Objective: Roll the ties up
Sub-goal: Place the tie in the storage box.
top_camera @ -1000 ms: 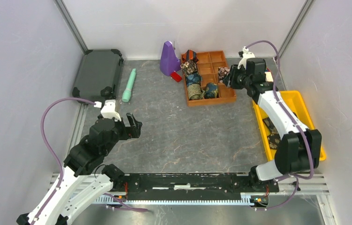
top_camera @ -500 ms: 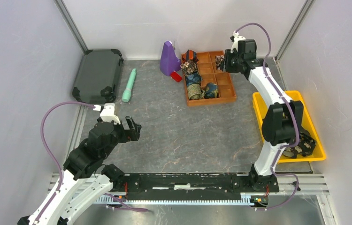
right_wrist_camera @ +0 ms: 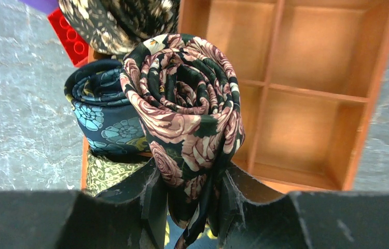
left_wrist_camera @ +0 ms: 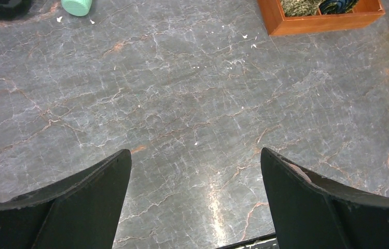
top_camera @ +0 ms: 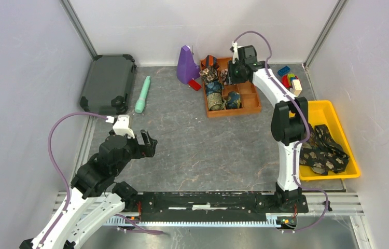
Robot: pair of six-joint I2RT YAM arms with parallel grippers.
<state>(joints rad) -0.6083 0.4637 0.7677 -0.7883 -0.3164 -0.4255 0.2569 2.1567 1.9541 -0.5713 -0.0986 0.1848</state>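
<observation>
The right gripper (right_wrist_camera: pixel 190 189), clamped on a rolled tie (right_wrist_camera: pixel 182 98) above the box (right_wrist_camera: pixel 314 124), seems at the storing step and should next lower it into a free compartment, while the left gripper (left_wrist_camera: pixel 195 166) hangs wide apart, far from the box.

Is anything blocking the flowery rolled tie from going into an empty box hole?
Nothing visible. The right tool holds the rose tie by the wooden box, whose empty compartments lie open beside it.
</observation>
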